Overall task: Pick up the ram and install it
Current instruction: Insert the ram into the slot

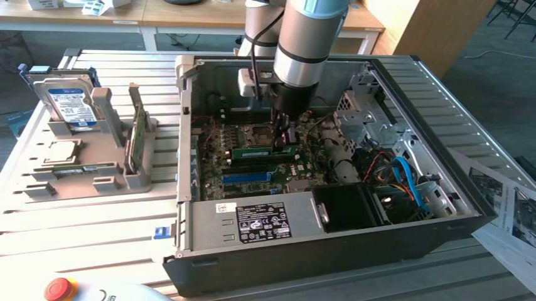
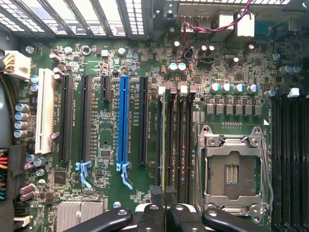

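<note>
Universal Robots arm (image 1: 300,44): cylindrical silver-grey link, pale blue joint cap (image 1: 322,6) above, black band below; black wrist section (image 1: 292,97); small white camera box (image 1: 248,81) at its side, with a thin black cable (image 1: 253,56) running up beside the link; end effector (image 1: 282,128) dark and narrow; wrist view: black rounded linkage bars (image 2: 104,220) with silver pivot screws (image 2: 153,207).

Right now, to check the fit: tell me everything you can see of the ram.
The ram is a long, thin green circuit-board stick, seen edge-on from the wrist. It stands on its long edge inside the computer case, lined up along the black memory slots beside the processor socket. The gripper is shut on its upper edge. Whether it is seated in a slot cannot be told.
</note>
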Motion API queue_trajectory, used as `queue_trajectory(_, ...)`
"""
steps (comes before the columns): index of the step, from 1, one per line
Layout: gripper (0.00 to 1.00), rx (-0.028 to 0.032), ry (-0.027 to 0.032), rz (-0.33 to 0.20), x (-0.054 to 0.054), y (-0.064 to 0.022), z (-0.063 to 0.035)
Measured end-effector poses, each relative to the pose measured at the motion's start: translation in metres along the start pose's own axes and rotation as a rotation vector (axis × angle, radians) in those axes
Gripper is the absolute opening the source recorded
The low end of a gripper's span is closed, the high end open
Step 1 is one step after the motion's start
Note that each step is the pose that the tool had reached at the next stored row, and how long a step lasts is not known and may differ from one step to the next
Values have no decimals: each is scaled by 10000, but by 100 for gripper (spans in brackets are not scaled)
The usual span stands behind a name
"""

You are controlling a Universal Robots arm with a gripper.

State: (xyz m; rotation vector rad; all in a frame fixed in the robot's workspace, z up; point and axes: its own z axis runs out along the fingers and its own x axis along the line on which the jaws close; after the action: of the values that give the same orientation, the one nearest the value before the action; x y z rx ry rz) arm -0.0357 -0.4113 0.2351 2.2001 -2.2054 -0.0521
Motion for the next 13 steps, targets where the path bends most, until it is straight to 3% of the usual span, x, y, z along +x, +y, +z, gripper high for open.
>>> queue_trajectory(13, 12, 0, -4, 119, 1, 0, 3)
